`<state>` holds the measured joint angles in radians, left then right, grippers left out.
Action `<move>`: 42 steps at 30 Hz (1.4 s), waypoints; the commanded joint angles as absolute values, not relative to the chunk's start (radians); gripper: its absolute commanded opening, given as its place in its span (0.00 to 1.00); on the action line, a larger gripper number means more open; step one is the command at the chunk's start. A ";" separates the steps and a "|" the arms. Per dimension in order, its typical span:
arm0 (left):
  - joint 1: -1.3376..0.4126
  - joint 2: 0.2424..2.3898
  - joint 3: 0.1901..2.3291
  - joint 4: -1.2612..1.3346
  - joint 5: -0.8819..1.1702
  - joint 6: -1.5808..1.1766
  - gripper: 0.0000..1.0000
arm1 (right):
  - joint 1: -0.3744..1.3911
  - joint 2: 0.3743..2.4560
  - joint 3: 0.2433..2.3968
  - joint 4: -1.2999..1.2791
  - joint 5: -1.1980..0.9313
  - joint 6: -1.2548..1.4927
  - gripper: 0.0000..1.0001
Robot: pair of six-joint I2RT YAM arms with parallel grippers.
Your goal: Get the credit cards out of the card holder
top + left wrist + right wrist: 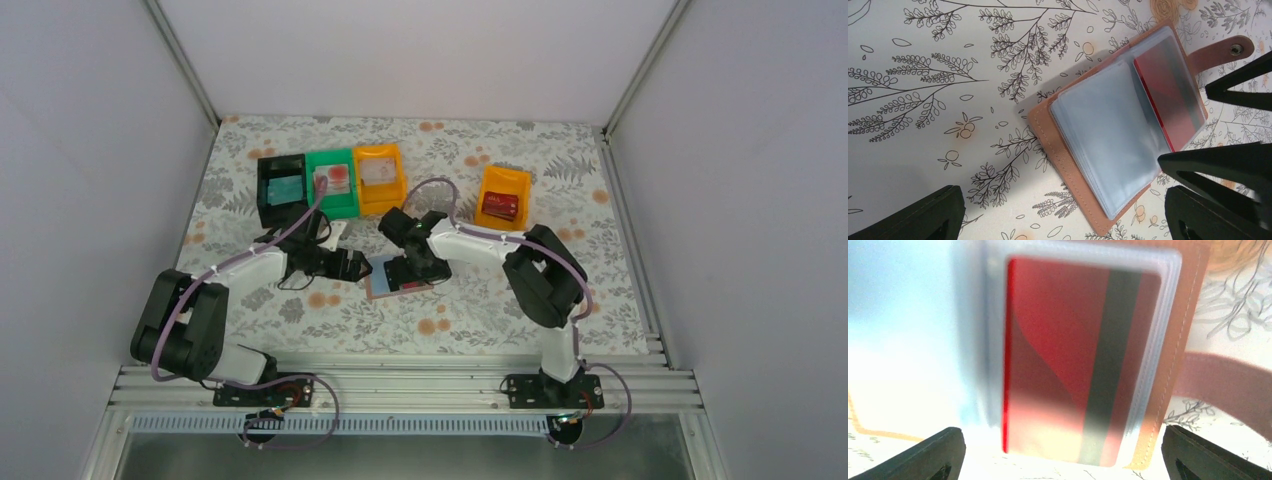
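The card holder (1088,150) lies open on the floral table, brownish-pink cover down and clear sleeves up, its tab (1220,50) at the right. A red credit card (1173,100) with a dark stripe sits in a right-hand sleeve; it also shows in the right wrist view (1068,355). My left gripper (1063,220) is open and empty, its jaws wide over the holder's near edge. My right gripper (1063,455) is open, low over the red card's sleeve. In the top view the holder (380,288) lies under the right gripper (412,272).
A black bin (268,205), a green bin (345,207) and an orange bin (392,195) stand in a row at the back, each with a card inside. A second orange bin (505,180) at the back right holds a dark red card.
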<state>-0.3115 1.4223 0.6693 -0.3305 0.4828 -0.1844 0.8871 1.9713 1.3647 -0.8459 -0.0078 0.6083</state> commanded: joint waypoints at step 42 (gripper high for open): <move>-0.316 1.293 0.752 -0.307 0.654 -0.122 1.00 | 0.770 1.891 1.435 -0.766 -0.096 0.543 0.12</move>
